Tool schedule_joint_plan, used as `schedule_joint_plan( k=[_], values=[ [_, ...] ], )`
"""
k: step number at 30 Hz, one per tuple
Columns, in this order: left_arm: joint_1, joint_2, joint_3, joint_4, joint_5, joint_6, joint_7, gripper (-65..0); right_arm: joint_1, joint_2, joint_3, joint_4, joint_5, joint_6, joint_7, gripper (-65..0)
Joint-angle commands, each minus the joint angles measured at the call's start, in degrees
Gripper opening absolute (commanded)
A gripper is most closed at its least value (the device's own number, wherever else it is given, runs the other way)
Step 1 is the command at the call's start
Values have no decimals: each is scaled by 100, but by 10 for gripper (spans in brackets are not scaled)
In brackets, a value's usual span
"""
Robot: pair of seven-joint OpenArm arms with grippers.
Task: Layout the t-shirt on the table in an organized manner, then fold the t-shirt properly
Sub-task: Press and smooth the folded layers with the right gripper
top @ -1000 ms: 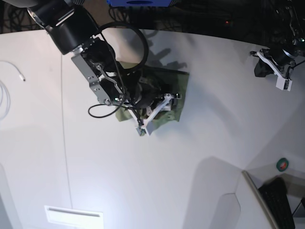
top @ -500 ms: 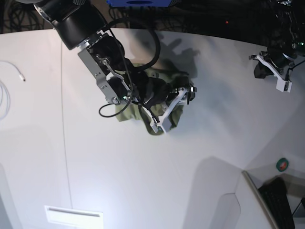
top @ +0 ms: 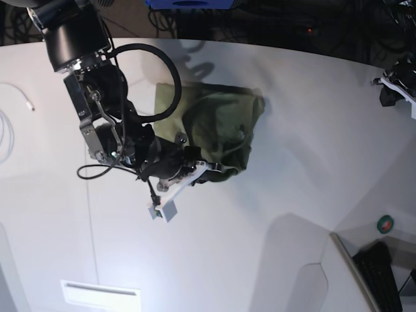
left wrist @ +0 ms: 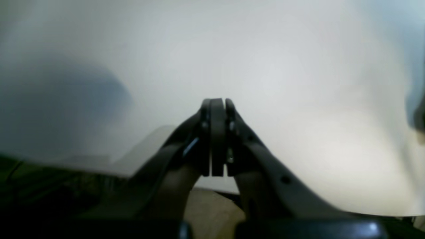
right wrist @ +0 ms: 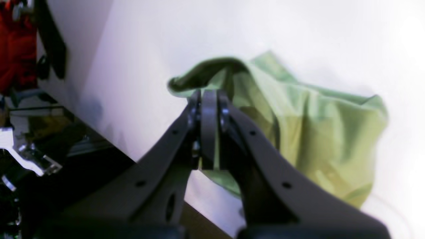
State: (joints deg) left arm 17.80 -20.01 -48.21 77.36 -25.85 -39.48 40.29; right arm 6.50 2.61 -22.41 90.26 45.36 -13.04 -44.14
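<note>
Over the table, the right end effector closes beside the t-shirt; the left end effector is closed, empty.

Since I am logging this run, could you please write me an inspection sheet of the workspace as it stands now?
Surface: white table, thin dark seam.
Job's things: olive t-shirt bunched, not laid flat.
Clutter: green-red round object at the right edge.
Grippers: right tool shut, at the shirt's edge, grip on cloth unclear; left tool shut, empty, over bare table.
Cables: white cable at left; black loop on right arm.
Surroundings: dark, cluttered.
</note>
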Motion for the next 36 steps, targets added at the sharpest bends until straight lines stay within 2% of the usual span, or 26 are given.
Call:
schedule_joint_plan(
  k=[1, 5, 7, 11, 18, 20, 22, 24, 27, 29, 32, 33, 36],
  values=[
    [-9, -96, -45, 66, -101, -52, -95, -650, 145, -55, -31, -63, 92, -63, 128, -650],
    [9, -96, -45, 66, -101, -52, -95, -650, 348, -116, -75, -810, 92, -134, 207, -650],
    [9, -87, -28, 66, -101, -52, -95, -650, 488, -186, -356, -1065, 83, -134, 251, -650],
    [0, -69, -19, 66, -101, -52, -95, -650, 884, -222, -1174, -1839, 92, -178, 796, -650],
    [0, -69, -19, 66, -101, -52, -95, -650, 1482, -872, -2211, -2868, 92, -142, 981, -650],
    [0, -69, -19, 66, -101, -52, -95, -650, 1675, -951, -2633, -3166, 92, -142, 1245, -650],
    [18, -69, -19, 66, -101, -52, -95, -650, 1763, -951, -3082, -3202, 92, -142, 1509, -650],
    [26, -69, -19, 66, -101, -52, -95, -650, 1816, -951, -3187, -3175, 110, -142, 1535, -650],
    [26, -69, -28, 66, -101, -52, -95, -650, 1824, -855, -3117, -2665, 119, -195, 1174, -650],
    [18, -69, -45, 66, -101, -52, -95, -650, 1684, -573, -2818, -1988, 127, -485, 752, -650],
    [18, -69, -54, 66, -101, -52, -95, -650, 1183, -239, -2343, -872, 92, -1206, 462, -650],
    [18, -69, -54, 66, -101, -52, -95, -650, 1112, -151, -2299, -661, 92, -1329, 445, -650],
    [-9, -69, -19, 66, -101, -52, -95, -650, 1165, -81, -2255, -881, 83, -1364, 515, -650]
  ],
)
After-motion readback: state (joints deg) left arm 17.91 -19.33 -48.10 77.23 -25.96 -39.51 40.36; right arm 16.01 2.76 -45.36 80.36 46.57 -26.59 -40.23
